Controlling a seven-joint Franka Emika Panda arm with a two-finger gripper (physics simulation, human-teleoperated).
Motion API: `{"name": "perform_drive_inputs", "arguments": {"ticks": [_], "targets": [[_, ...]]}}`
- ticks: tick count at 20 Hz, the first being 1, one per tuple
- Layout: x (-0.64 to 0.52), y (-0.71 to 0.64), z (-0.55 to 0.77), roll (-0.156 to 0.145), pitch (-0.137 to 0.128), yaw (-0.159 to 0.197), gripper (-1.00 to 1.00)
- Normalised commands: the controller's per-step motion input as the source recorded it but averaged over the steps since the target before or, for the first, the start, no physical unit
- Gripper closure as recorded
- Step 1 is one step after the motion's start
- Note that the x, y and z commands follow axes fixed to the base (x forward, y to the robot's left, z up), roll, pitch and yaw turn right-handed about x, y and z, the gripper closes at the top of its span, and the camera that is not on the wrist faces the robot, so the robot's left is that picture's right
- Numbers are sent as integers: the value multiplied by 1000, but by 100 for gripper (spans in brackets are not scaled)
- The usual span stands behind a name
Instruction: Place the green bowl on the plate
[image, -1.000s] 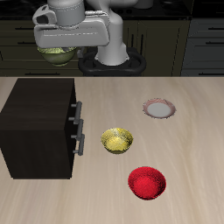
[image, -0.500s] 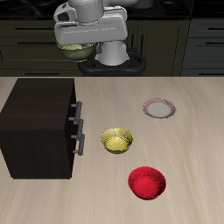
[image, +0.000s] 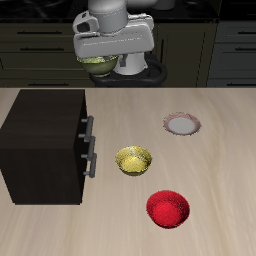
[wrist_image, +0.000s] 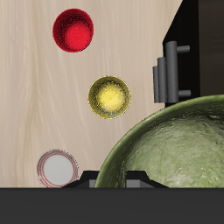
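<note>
Red bowl (image: 167, 208) sits nearest the table's front edge, then the golden-yellow bowl (image: 134, 160), then the plate (image: 182, 124) a bit farther back. High above the table's middle, the gripper (image: 99, 62) grips the green bowl (image: 98, 66), so the plate lies down and farther back from it.

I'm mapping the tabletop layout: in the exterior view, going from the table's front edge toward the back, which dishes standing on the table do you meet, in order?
Red bowl → golden-yellow bowl → plate. The green bowl is held up in the air by the gripper, so it is left out.
</note>
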Motion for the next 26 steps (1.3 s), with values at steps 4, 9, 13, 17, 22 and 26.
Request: {"name": "perform_drive_inputs", "arguments": {"ticks": [4, 9, 13, 17, 22, 26], "targets": [[-105, 383, -155, 25, 0, -4, 100], [-164, 483, -151, 15, -9, -31, 100], [-189, 496, -231, 12, 11, -25, 100], [-273, 388, -65, -21, -41, 15, 100], [-314, 448, -266, -17, -35, 22, 100], [-208, 330, -358, 49, 19, 21, 100]]}}
